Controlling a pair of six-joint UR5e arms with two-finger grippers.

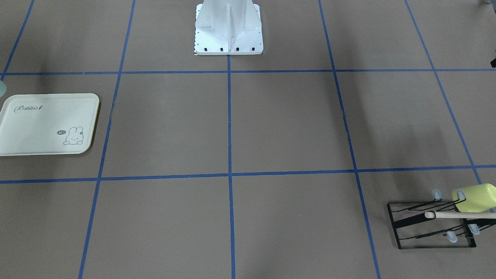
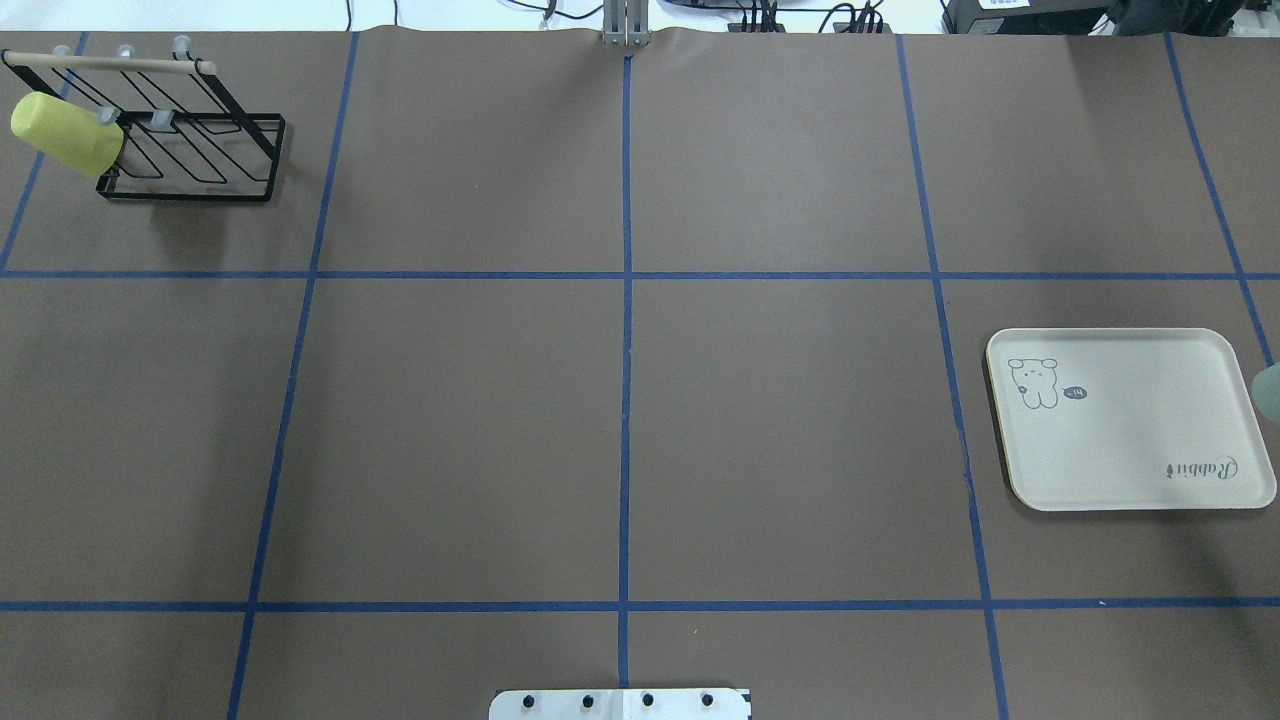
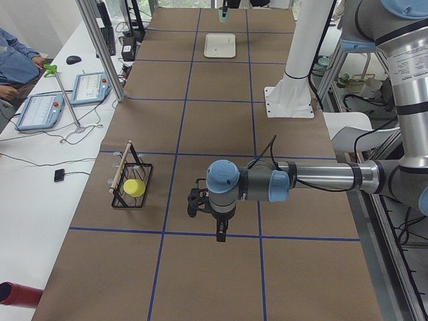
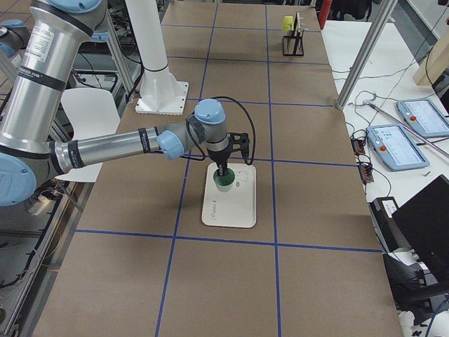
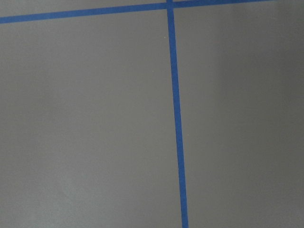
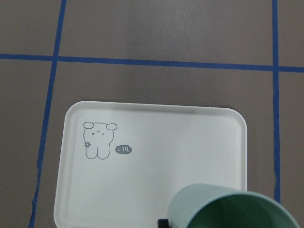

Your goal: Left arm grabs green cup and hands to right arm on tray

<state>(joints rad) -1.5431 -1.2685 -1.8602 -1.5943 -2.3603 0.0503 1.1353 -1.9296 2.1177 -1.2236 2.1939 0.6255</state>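
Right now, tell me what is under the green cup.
The cream tray lies under the green cup, which seems held above it. In the right wrist view the cup covers the tray's lower right corner; the overhead view shows only lettering there.

tray point(image 2: 1130, 440) was laid on table point(image 2: 780, 400), right side | rack point(image 2: 200, 150) was set far-left | one cup point(image 2: 65, 135) was hung on rack | other cup point(image 4: 224, 184) was held over tray

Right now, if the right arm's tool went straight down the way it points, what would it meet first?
The pale mint-green plastic cup at the tips of the right tool, then the cream rectangular tray beneath it. Whether the cup rests on the tray is unclear.
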